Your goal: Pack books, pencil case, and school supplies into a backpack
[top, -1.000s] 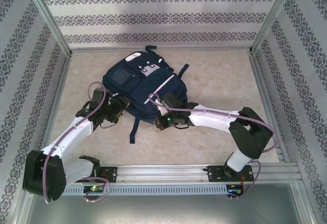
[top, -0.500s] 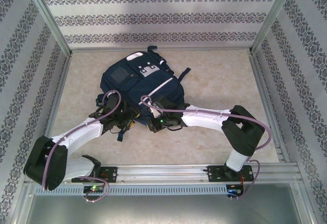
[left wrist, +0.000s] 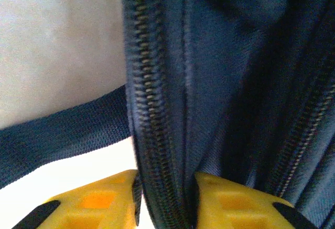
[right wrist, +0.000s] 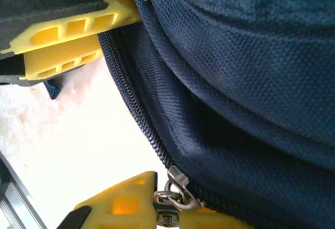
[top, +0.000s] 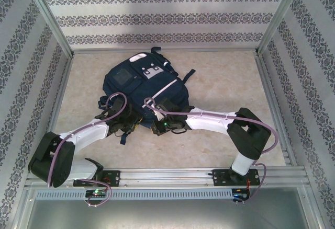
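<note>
Top external view: the backpack (top: 141,80) lies in the middle of the table (top: 225,82), with the left gripper (top: 131,125) and the right gripper (top: 158,126) at its 6 o'clock edge. Left wrist view: the yellow fingers (left wrist: 94,203) squeeze the backpack's zipper seam (left wrist: 152,98). Right wrist view: the fingers (right wrist: 120,205) are closed on the zipper pull (right wrist: 175,187), at 6 o'clock.

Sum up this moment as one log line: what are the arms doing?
backpack: lying on table | left jaws: pinching zipper seam | right jaws: shut on zipper pull
</note>
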You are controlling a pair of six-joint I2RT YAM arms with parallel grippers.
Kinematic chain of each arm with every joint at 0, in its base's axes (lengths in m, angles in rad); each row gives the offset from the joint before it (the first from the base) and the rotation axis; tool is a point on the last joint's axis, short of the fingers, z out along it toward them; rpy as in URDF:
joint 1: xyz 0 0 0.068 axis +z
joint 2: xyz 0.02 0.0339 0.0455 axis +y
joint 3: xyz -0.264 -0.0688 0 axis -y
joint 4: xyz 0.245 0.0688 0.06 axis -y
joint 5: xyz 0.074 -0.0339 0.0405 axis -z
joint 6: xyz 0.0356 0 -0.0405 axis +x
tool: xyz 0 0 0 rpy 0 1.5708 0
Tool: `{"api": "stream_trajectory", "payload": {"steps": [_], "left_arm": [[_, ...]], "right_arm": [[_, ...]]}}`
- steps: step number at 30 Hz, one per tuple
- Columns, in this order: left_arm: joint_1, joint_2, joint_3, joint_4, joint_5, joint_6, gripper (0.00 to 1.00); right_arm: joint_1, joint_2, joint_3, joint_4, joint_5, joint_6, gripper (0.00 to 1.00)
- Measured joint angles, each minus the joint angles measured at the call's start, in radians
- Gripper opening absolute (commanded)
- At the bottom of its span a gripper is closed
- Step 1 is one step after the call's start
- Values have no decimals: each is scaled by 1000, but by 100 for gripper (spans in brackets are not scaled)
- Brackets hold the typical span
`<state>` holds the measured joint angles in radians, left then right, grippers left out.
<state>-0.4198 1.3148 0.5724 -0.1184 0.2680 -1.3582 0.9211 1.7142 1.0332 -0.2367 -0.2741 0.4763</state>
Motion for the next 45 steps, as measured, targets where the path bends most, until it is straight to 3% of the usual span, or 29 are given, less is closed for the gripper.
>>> {"api": "stream_trajectory", "payload": {"steps": [5, 17, 32, 45], "left_arm": [[-5, -2, 17, -4, -14, 29, 0], [14, -69, 17, -41, -18, 84, 0], [29, -108, 18, -83, -55, 161, 0], [36, -114, 60, -139, -67, 236, 0]], "right_arm": [[0, 0, 0, -19, 26, -8, 0], [-17, -59, -37, -37, 54, -37, 0], [-142, -100, -57, -131, -13, -80, 0], [-261, -151, -119, -141, 64, -82, 0]]}}
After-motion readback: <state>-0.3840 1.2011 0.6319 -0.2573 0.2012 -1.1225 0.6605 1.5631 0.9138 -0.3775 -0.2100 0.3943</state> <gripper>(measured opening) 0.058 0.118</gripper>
